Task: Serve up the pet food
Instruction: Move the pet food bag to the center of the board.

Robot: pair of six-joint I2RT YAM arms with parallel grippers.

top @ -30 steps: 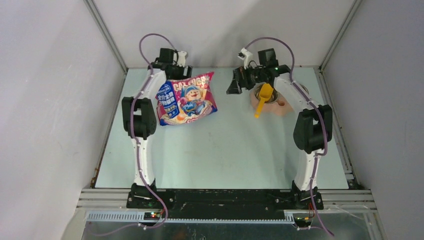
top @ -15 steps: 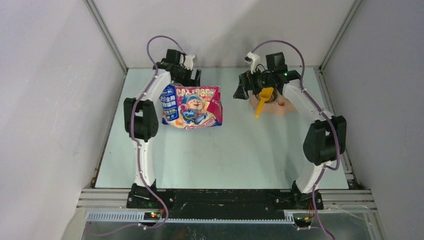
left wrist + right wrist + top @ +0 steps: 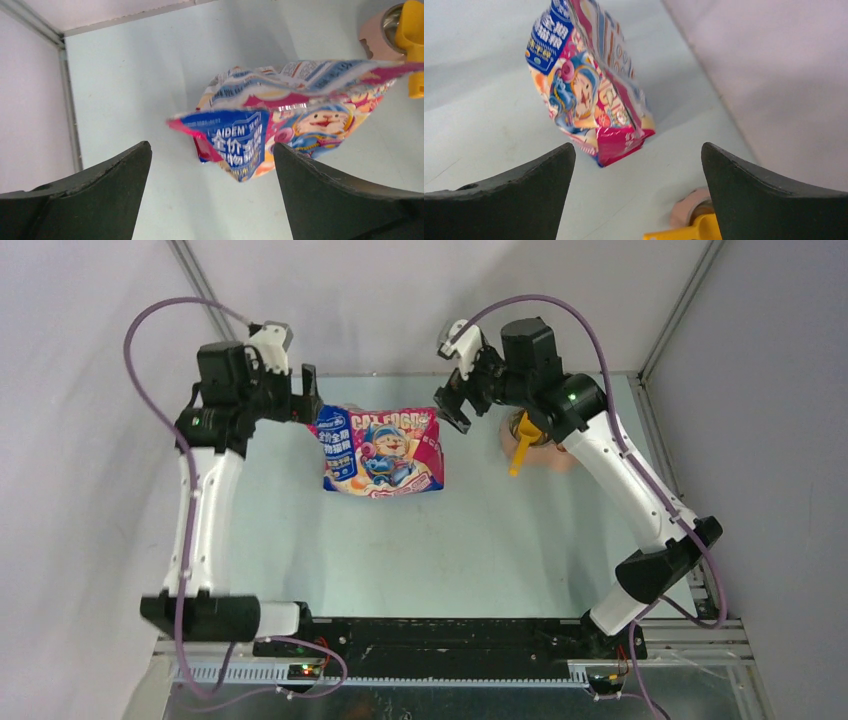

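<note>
The bag of pet food shows in every view. The glossy pink-and-blue bag (image 3: 380,450) rests on the table at the back, untouched by either gripper. My left gripper (image 3: 300,400) hovers just left of it, open and empty. In the left wrist view the bag (image 3: 300,100) lies ahead of the open left gripper (image 3: 211,147). My right gripper (image 3: 450,405) hangs open to the bag's right, above the table. The right wrist view has the bag (image 3: 584,90) beyond the open right gripper (image 3: 638,146).
A pink bowl (image 3: 556,456) sits at the back right, partly under my right arm, with a yellow scoop (image 3: 524,445) lying in it, handle toward the front. The bowl (image 3: 689,207) and scoop (image 3: 684,231) show low in the right wrist view. Walls close off the back and sides.
The left gripper let go of the bag, rose and pulled away to the left. The bag settled on the table. The right gripper lifted off the bowl and swung left toward the bag.
</note>
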